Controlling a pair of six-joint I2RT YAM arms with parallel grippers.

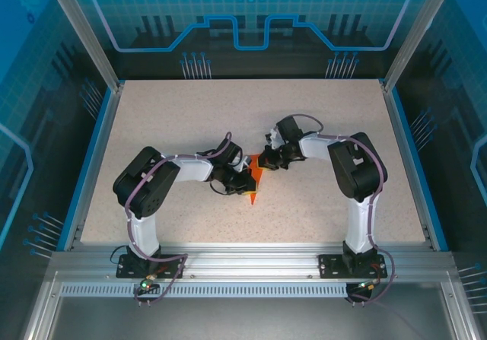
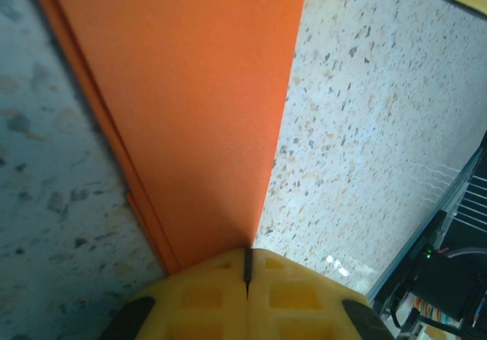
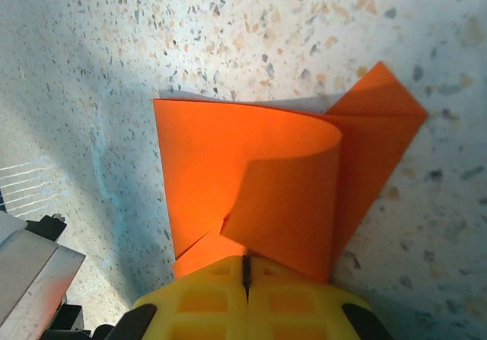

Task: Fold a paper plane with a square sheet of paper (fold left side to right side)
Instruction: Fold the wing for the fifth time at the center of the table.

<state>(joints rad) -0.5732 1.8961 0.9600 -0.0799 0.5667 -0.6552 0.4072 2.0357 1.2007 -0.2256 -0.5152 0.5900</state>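
Speckled tabletop [image 1: 190,119], blue enclosure walls [image 1: 251,13]

The overhead view is bright and even, lit from above, with only faint, soft shadows on the table [image 1: 319,112]. At the left wrist, the table beside the square sheet of paper [image 2: 190,112] lies blurred in bluish shadow, with small glare spots opposite. At the right wrist, the curled sheet shades itself.

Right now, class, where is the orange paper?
In the top view the orange paper sits near the middle of the table, pinched between the left gripper on its left and the right gripper on its right.
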